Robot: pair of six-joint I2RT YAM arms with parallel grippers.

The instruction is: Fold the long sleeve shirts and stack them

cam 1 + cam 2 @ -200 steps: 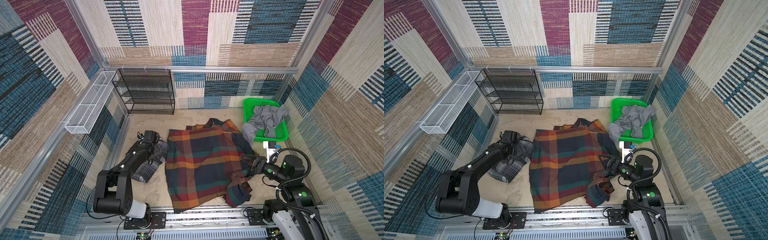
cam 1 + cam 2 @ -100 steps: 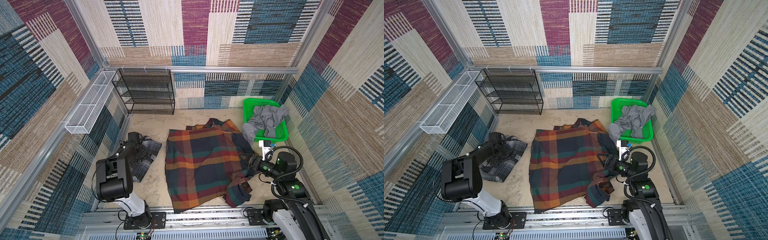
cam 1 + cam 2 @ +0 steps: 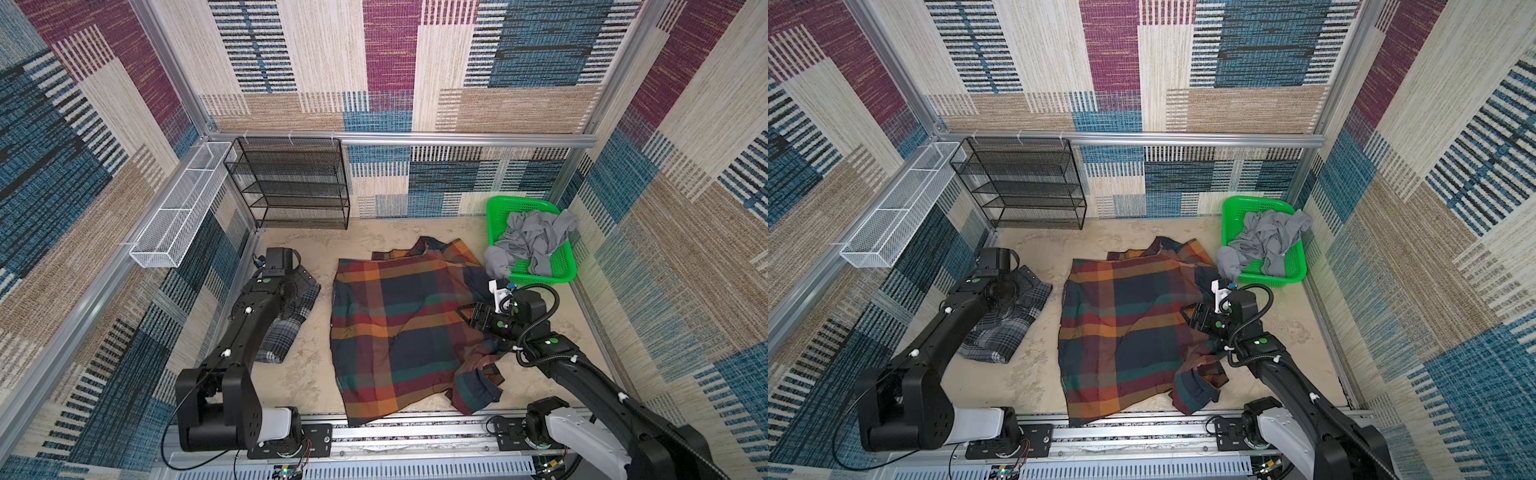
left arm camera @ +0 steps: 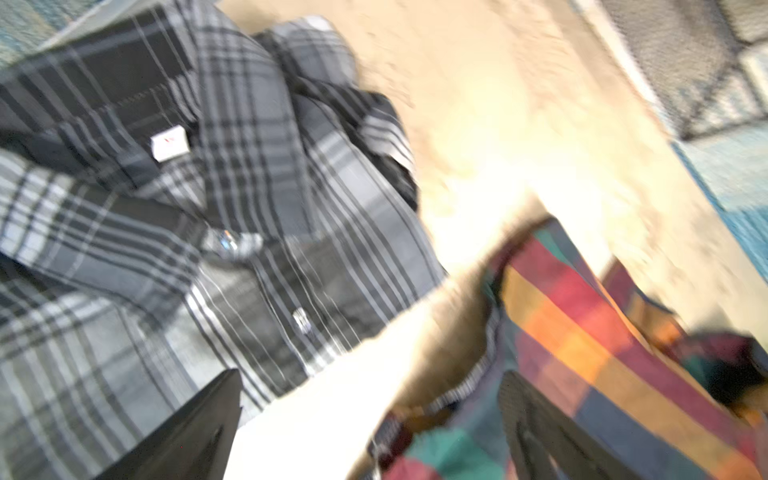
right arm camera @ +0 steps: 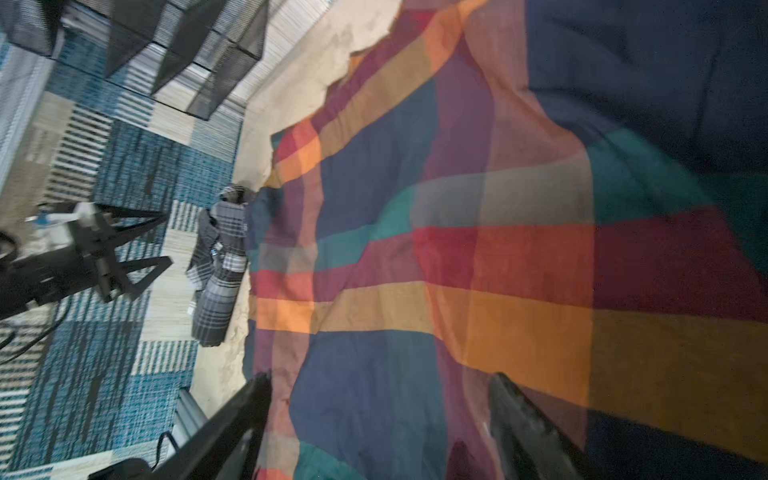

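Tag (image 4: pixel 170 143) on the grey plaid shirt (image 4: pixel 124 257) — white, print unreadable; my left fingers (image 4: pixel 187 436) and right fingers (image 5: pixel 232 432) gape apart, holding nothing.

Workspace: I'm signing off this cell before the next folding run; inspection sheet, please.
Surface: beige tabletop, bare between garments.
Job's things: multicolour plaid shirt spread flat, one sleeve bunched; grey plaid shirt folded at left.
Clutter: green basket holding grey garment.
Grippers: left pincer open near grey plaid shirt; right pincer open over multicolour plaid shirt; both empty.
Cables: black cable loops at right wrist.
Surroundings: black mesh rack, white wire basket, patterned walls.
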